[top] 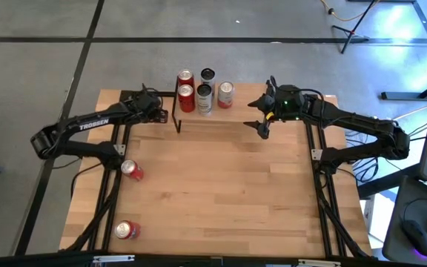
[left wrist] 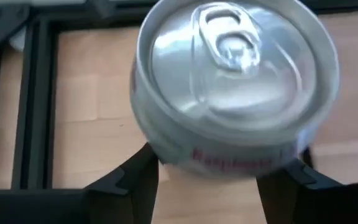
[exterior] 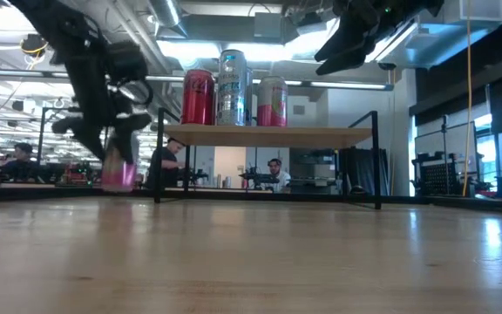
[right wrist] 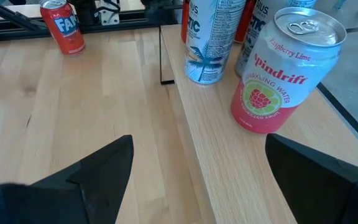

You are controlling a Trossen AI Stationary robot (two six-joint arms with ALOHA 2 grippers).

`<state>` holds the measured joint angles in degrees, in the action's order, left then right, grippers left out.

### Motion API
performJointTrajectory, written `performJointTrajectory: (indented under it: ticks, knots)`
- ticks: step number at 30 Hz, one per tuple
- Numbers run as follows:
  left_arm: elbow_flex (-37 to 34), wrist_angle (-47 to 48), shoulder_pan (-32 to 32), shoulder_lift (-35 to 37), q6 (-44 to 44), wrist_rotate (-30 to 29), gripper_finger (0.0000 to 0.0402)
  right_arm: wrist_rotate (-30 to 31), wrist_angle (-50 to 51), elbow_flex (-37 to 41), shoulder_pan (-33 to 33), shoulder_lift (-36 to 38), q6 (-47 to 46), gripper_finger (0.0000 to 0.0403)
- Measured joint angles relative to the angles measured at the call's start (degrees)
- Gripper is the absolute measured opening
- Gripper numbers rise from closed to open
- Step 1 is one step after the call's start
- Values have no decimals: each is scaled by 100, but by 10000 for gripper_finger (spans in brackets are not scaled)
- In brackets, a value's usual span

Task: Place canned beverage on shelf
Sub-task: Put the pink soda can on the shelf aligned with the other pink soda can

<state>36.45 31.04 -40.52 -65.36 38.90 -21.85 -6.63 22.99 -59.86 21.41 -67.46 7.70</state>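
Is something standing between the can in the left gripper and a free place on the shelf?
Nothing visible blocks it. The left gripper holds the pink can beside the shelf; the cans fill only its left end.

Five cans [top: 203, 92] are standing on the shelf [exterior: 268, 135] at the table's [top: 221, 193] far edge; two more cans [top: 130, 200] are lying near the left edge.

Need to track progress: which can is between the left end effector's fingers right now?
The pink can at the table's left back, beside the shelf; the left end effector straddles it, while the others stand or lie untouched.
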Motion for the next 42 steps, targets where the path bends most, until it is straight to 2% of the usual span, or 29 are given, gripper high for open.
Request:
performJointTrajectory:
  ticks: [3, 9, 14, 18, 24, 29, 37, 42]
  knots:
    - [379, 626, 340, 151, -33, 14, 189, 0, 40, 0, 0, 1, 0, 351]
    - [1226, 1773, 1226, 360, 309, -17, 161, -43, 126, 0, 0, 13, -5, 351]
    - [1906, 2135, 2008, 367, 575, -29, 129, -195, 63, 0, -7, 13, -13, 351]
    - [2080, 2308, 2247, 347, 650, -136, 106, -197, 69, 0, -7, 13, -13, 351]
    - [2098, 2436, 2268, 349, 873, -158, 106, -198, 79, 0, -7, 13, -13, 351]
    - [2098, 2481, 2220, 347, 902, -460, 121, -197, 160, 0, -4, 13, -39, 351]
    - [1948, 2633, 1606, 345, 1270, -546, 208, -197, 396, 0, 0, 11, -39, 351]
    - [1490, 2516, 928, 345, 1597, -65, 239, -197, 428, 0, 0, 11, -39, 351]
